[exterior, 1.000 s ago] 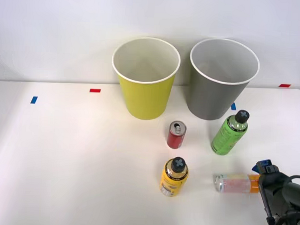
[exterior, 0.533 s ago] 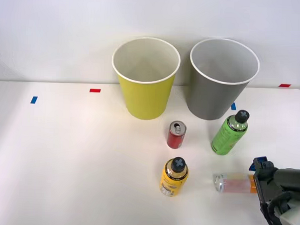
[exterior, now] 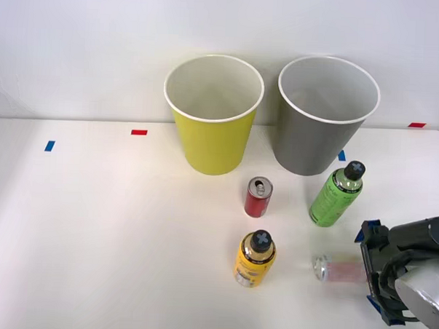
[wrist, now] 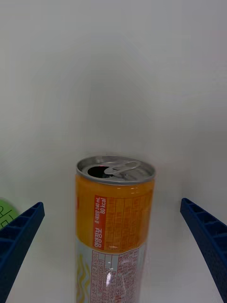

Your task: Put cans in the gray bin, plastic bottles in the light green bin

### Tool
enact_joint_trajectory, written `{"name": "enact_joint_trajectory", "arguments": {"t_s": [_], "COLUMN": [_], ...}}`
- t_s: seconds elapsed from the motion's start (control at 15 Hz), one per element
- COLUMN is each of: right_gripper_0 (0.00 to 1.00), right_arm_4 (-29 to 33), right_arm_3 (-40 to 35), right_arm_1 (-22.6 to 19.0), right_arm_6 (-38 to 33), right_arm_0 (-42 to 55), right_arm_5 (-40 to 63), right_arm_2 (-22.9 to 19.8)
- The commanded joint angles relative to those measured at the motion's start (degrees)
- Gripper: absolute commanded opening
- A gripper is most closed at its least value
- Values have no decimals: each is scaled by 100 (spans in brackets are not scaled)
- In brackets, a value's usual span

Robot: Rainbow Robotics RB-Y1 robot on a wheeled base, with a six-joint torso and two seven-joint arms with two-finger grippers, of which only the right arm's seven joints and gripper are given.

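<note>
Slim orange-and-pale-pink metal can [exterior: 339, 269] [wrist: 115, 222]: lying on its side on the white table, silver top with opened tab facing away from the yellow-orange bottle.
Short red metal can [exterior: 258, 197]: upright, silver top, in front of the 2 bins.
Bright green plastic bottle [exterior: 335, 194]: upright, black cap, just before the gray bin.
Yellow-orange labelled plastic bottle [exterior: 255, 259]: upright, black cap, nearest the front edge.
Round tapered gray bin [exterior: 320, 129]: upright, white rim, pale inside.
Round tapered yellow-green bin [exterior: 212, 128]: upright, white rim, beside the gray one.
</note>
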Motion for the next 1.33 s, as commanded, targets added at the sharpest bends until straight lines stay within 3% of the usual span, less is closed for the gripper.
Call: {"name": "enact_joint_trajectory", "arguments": {"t_s": [0.07,0.47,0.6,0.67,1.13,1.33], "right_gripper_0": [100,100,5,0,0,0], "right_arm_4": [46,388,573,635,1223,2085], "right_arm_3": [250,285,285,285,224,4], "right_arm_1": [2,2,-7,2,-42,-156], "right_arm_6": [62,176,238,246,528,1424], "right_arm_0": [-135,-152,-144,-144,-12,322], "right_arm_5": [-10,-19,-19,-19,-151,-511], "right_arm_2": [140,422,527,554,633,659]}}
